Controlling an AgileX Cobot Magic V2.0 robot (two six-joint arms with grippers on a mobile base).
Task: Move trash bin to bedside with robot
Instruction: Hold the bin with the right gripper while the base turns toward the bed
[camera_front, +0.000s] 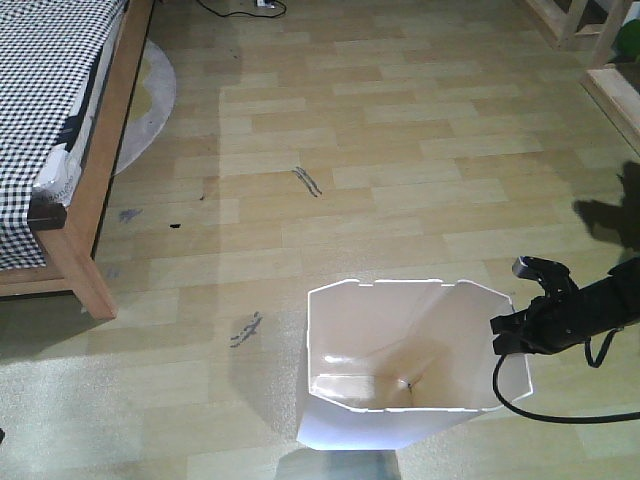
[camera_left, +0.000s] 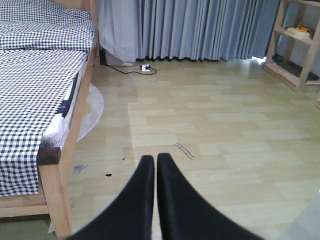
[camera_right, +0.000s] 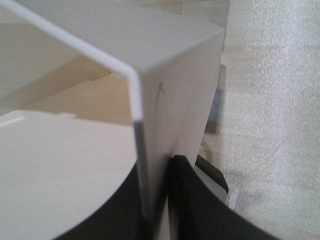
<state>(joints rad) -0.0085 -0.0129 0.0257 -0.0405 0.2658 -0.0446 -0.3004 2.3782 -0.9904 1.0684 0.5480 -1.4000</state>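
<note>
The white trash bin (camera_front: 400, 360) stands on the wooden floor at the bottom centre, its cream inside showing. My right gripper (camera_front: 507, 335) is shut on the bin's right rim; in the right wrist view the bin wall (camera_right: 175, 100) sits pinched between the black fingers (camera_right: 187, 200). The bed (camera_front: 50, 120) with checked bedding and a light-brown wooden frame is at the far left, well apart from the bin; it also shows in the left wrist view (camera_left: 40, 90). My left gripper (camera_left: 155, 162) is shut and empty, held above the floor.
A round grey mat (camera_front: 150, 100) lies beside the bed. A cable and plug (camera_left: 140, 68) lie on the floor by the grey curtains (camera_left: 200, 30). Wooden shelving (camera_left: 295, 50) stands at the right. Dark scuffs (camera_front: 307, 181) mark the floor.
</note>
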